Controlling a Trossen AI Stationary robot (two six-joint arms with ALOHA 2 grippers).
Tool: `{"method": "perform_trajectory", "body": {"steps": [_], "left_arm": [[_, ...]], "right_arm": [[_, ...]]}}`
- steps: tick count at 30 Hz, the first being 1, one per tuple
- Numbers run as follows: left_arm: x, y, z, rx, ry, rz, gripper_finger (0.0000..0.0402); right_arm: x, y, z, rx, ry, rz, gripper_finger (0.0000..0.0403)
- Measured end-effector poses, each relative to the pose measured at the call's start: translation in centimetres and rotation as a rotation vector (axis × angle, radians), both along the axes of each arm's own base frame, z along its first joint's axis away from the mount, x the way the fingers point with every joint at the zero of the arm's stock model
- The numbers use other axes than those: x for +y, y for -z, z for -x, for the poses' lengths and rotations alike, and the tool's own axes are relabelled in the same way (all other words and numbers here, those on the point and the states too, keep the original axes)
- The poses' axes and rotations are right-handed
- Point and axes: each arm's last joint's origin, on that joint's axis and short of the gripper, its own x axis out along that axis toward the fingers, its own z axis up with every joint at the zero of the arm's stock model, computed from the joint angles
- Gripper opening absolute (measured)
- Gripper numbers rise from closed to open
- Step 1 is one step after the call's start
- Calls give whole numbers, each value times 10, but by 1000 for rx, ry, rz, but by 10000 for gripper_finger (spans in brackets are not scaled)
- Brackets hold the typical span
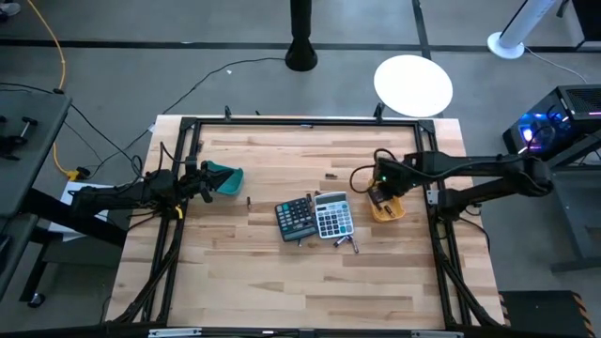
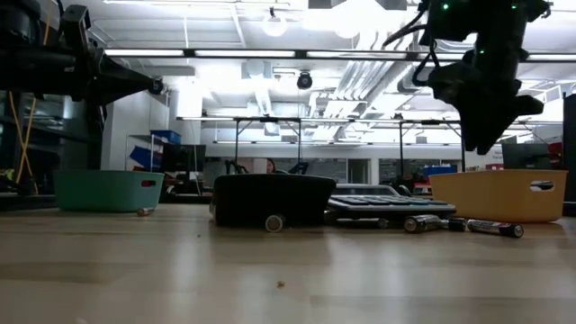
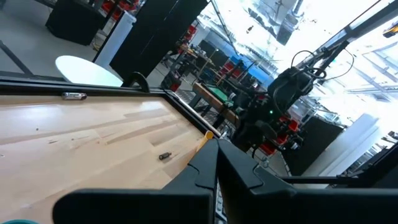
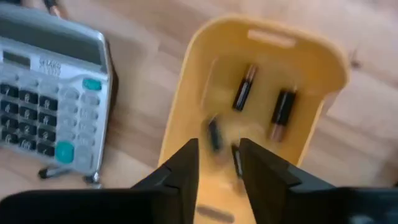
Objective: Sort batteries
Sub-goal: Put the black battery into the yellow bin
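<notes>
My right gripper (image 4: 219, 155) hovers open over the yellow tray (image 1: 387, 208), fingers pointing down. Several dark batteries (image 4: 244, 87) lie on the tray's floor below it. My left gripper (image 3: 217, 152) is shut and empty, raised beside the teal tray (image 1: 225, 178) at the table's left. Loose batteries lie flat on the wood: one (image 1: 249, 200) near the teal tray, one (image 1: 331, 175) toward the far edge, and a few (image 1: 347, 245) by the near edges of the calculators. The low view shows more of them lying on the table (image 2: 495, 228).
A dark calculator (image 1: 295, 218) and a grey calculator (image 1: 333, 215) lie side by side at the table's middle. A black frame (image 1: 282, 120) runs around the table. Bare wood stretches toward the near edge (image 1: 300, 291).
</notes>
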Motion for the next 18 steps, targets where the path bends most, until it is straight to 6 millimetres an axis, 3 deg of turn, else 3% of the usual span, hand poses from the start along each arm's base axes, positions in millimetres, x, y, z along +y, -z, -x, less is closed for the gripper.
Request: {"method": "perform_trajectory", "body": {"steps": [4, 9, 18], "left_arm": [[0, 0, 0, 0, 0, 0, 1], [0, 0, 0, 0, 0, 0, 1], [0, 0, 0, 0, 0, 0, 1]], "right_arm": [[-6, -14, -11, -110, -46, 90, 140], [-26, -26, -41, -319, -144, 204, 151], [-81, 8, -113, -185, -506, 242, 152]]}}
